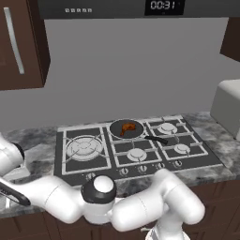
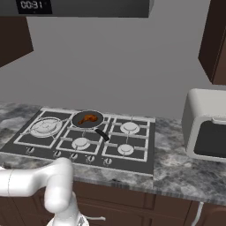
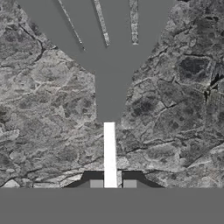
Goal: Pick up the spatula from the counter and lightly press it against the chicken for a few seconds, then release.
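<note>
One pan on stove holds chicken; gripper clamps spatula on counter.

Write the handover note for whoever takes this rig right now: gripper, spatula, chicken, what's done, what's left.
Gripper: shut on the white handle of the spatula.
Spatula: flat on the granite counter, with its slotted head pointing away from the hand. No sign of it being lifted.
Chicken: in the pan on the stove, untouched.
Done: grasp.
Left: lift, carry to the pan, press lightly for a few seconds, release.
</note>
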